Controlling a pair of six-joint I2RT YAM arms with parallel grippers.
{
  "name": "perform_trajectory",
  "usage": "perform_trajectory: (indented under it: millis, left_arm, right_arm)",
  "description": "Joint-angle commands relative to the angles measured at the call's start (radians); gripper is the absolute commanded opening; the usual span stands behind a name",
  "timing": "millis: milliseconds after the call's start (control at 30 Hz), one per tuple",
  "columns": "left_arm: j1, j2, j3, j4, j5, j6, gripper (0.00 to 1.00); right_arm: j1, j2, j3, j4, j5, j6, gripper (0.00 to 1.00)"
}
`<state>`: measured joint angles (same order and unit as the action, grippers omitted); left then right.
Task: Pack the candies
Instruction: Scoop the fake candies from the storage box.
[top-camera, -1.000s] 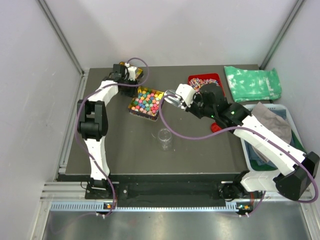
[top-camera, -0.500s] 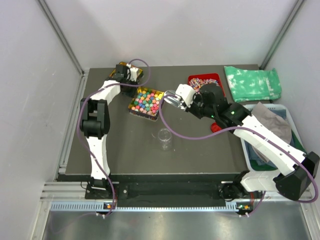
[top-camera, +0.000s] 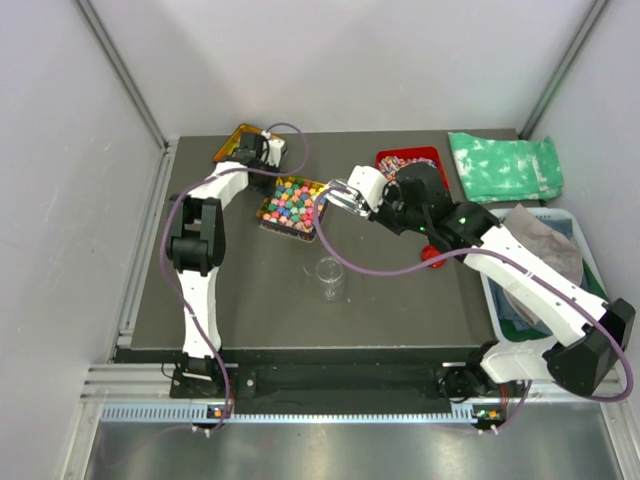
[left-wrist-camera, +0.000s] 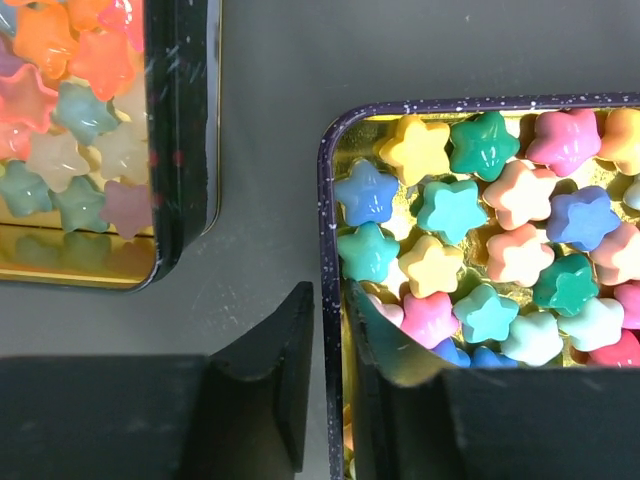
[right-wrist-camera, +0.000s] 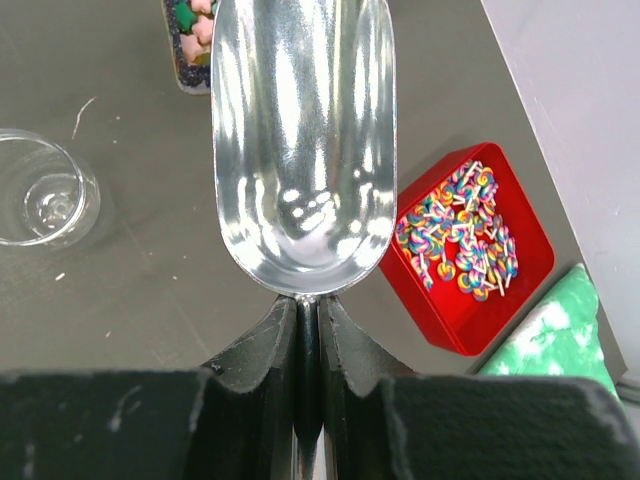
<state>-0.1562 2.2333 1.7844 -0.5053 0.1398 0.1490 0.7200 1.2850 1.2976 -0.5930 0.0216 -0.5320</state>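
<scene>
The candies (left-wrist-camera: 480, 240) are small star-shaped sweets in pink, blue, green, yellow and peach. They fill a dark speckled tray (top-camera: 290, 201) left of the table's middle. My left gripper (left-wrist-camera: 330, 310) straddles that tray's left wall (left-wrist-camera: 328, 200), one finger outside and one inside, closing on it; it shows in the top view (top-camera: 270, 168) too. My right gripper (right-wrist-camera: 308, 320) is shut on the handle of an empty metal scoop (right-wrist-camera: 300, 150), held above the table just right of the tray (top-camera: 340, 196). An empty glass cup (top-camera: 328, 276) stands nearer, also in the right wrist view (right-wrist-camera: 40, 200).
A second tray of translucent orange and pink gummy stars (left-wrist-camera: 80, 110) sits at the back left (top-camera: 235, 143). A red tray of striped lollipops (right-wrist-camera: 465, 245) is at the back (top-camera: 410, 160). A green cloth (top-camera: 505, 166) and a bin (top-camera: 545, 290) lie at the right.
My left gripper has moved off the gummy tray toward the candy tray, uncovering the gummy tray. The right arm with the scoop has shifted slightly left.
</scene>
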Motion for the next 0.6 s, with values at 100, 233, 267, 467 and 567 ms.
perform_trajectory:
  millis: [100,233,267,467,567]
  left_arm:
    - [-0.011,-0.009,0.043,0.028,-0.017,0.015,0.18]
    - [-0.035,-0.014,0.070,0.008,-0.017,0.035,0.00]
    - [-0.042,-0.018,0.072,0.005,-0.017,0.040,0.00]
    - [-0.098,-0.035,0.076,0.004,-0.023,0.072,0.00]
    - [-0.131,-0.041,0.081,0.002,-0.025,0.067,0.00]
  right_arm:
    - [0.016,0.005,0.078,0.012,0.018,-0.040,0.00]
    - [0.030,0.026,0.100,-0.004,0.040,-0.083,0.00]
    - [0.038,0.031,0.106,-0.005,0.050,-0.094,0.00]
    - [0.061,0.069,0.109,-0.001,0.110,-0.177,0.00]
    - [0.090,0.086,0.091,0.019,0.167,-0.246,0.00]
